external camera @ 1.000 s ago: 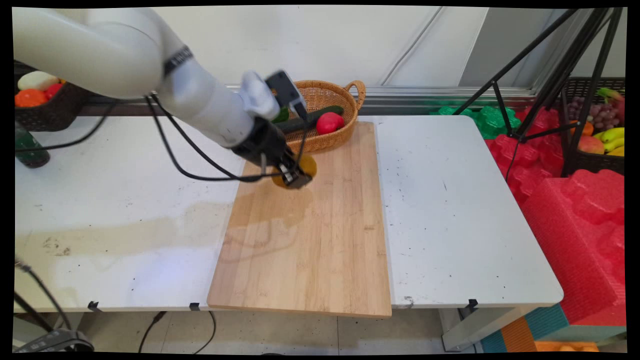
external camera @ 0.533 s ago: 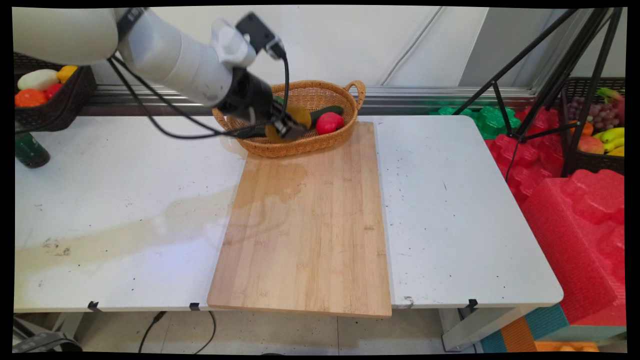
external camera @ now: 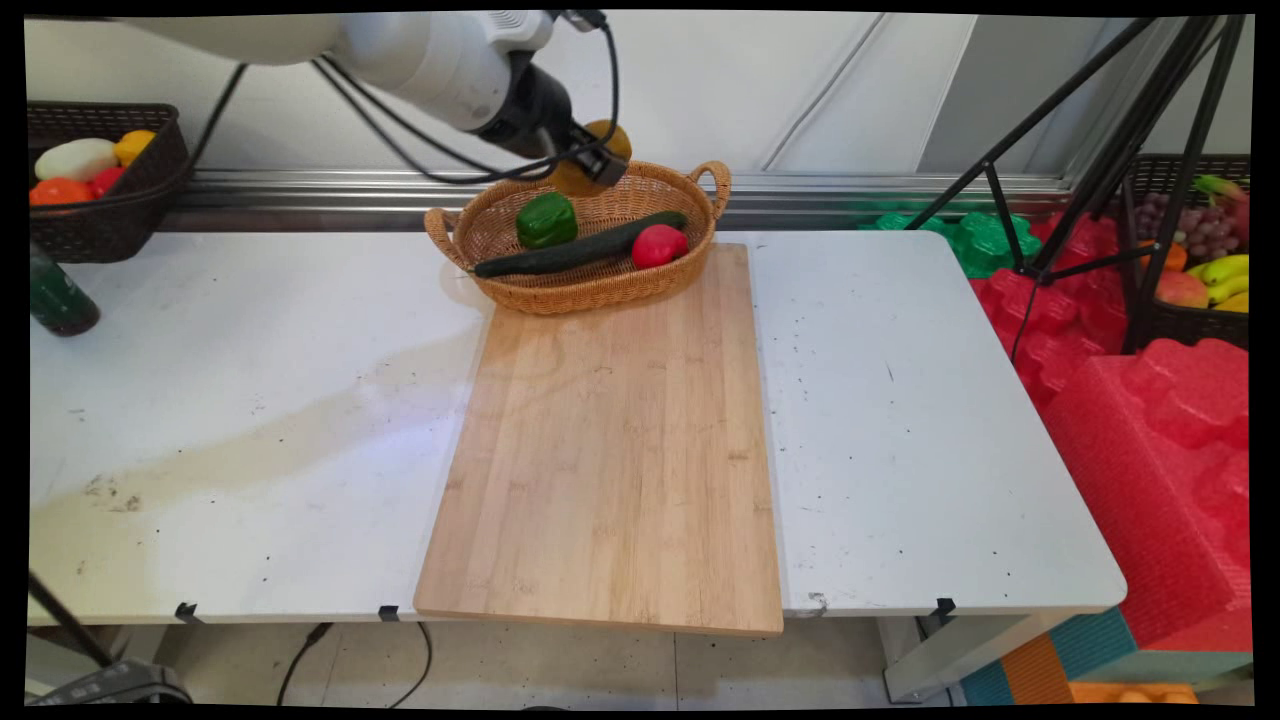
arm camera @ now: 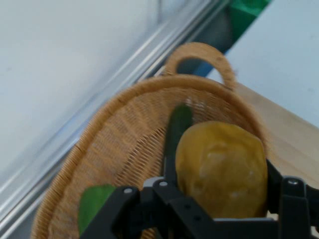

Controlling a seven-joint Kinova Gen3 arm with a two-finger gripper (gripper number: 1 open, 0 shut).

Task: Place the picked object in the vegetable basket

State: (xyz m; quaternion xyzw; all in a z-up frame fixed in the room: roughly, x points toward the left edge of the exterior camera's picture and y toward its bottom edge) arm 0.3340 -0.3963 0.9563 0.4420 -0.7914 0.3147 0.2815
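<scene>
Nearest the camera, the wooden cutting board [external camera: 610, 450] lies bare on the white bench [external camera: 250, 420], where a second ago the gripper and its yellow-brown fruit sat low over the board's far left corner. At the board's far end stands the wicker basket [external camera: 690, 262], holding a green pepper [external camera: 546, 220], a long dark cucumber [external camera: 580, 250] and a red fruit [external camera: 659, 246]; the pepper, hidden by the arm before, now shows in full. Farther still, the gripper [external camera: 592, 160] has risen and swung back, and now hangs above the basket's far rim near the wall. Its fingers [arm camera: 284, 201] are closed on the yellow-brown fruit [arm camera: 222, 169], which is held clear of the basket, with the cucumber and pepper below it in the hand view
</scene>
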